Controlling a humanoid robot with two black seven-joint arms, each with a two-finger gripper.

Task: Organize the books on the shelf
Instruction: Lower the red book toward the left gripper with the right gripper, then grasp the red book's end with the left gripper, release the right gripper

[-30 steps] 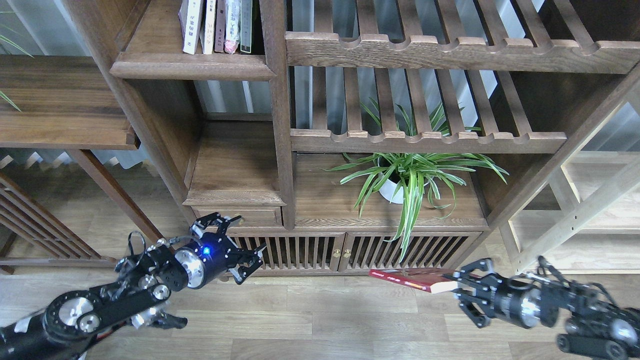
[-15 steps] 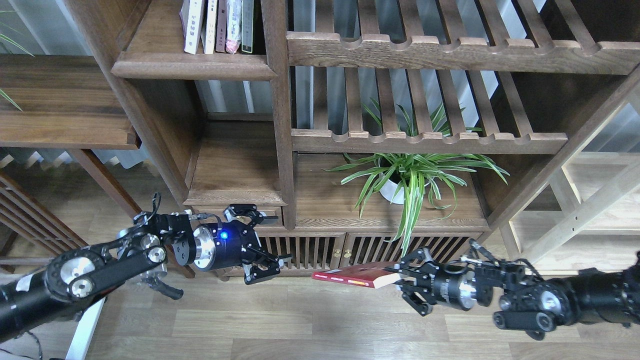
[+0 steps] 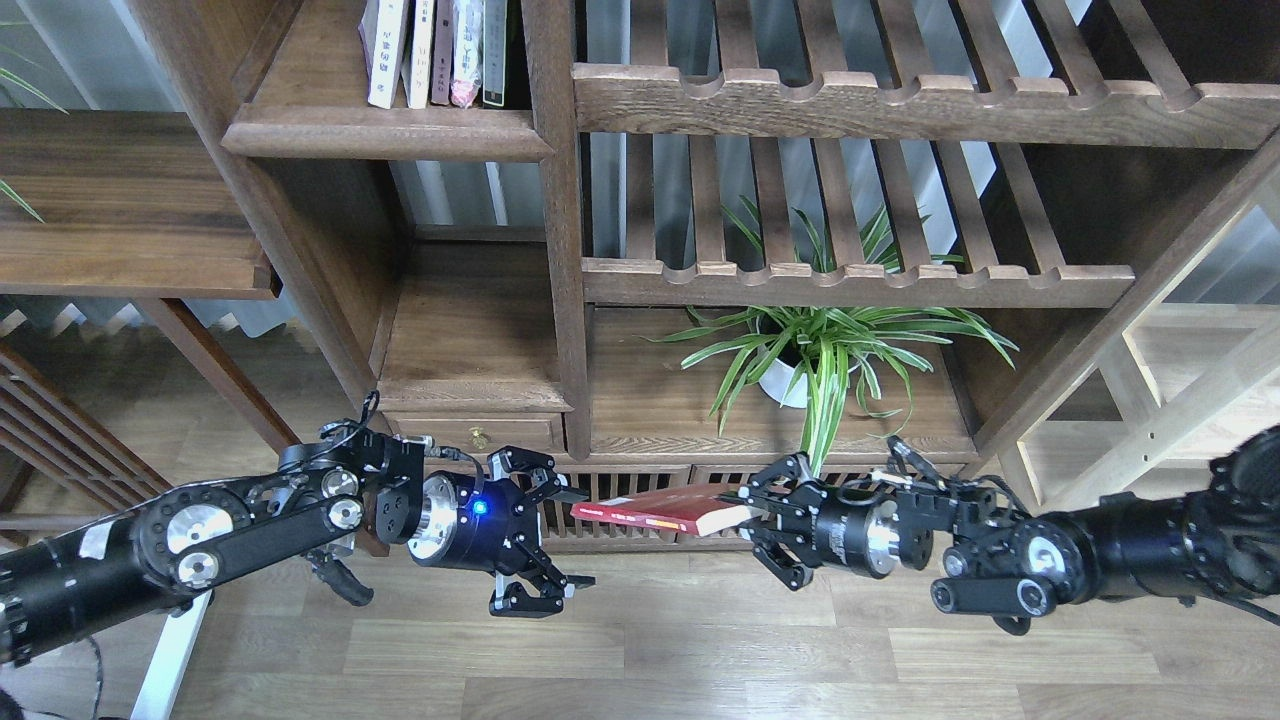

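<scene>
My right gripper (image 3: pixel 748 508) is shut on the right end of the red book (image 3: pixel 650 510) and holds it flat, low in front of the cabinet doors. My left gripper (image 3: pixel 574 538) is open, its fingers (image 3: pixel 535 470) one above the other. The book's free left end reaches just between them, near the upper finger; I cannot tell if it touches. The dark shelf (image 3: pixel 385 135) with the stepped front edge is at the top left. Several books (image 3: pixel 430 50) stand upright on it, a white one (image 3: pixel 385 55) at the left. I cannot make out a yellow-green book.
A potted spider plant (image 3: pixel 820 350) stands on the lower board right of the upright post (image 3: pixel 560 230). Slatted racks (image 3: pixel 900 105) with scalloped rails are above it. A pale wooden rack (image 3: pixel 1180 400) is at the right. The slatted cabinet doors (image 3: pixel 620 485) are right behind the book.
My right gripper has carried the red book to the left and slightly up. My left gripper has moved right to meet it, and its open fingers now bracket the book's free end.
</scene>
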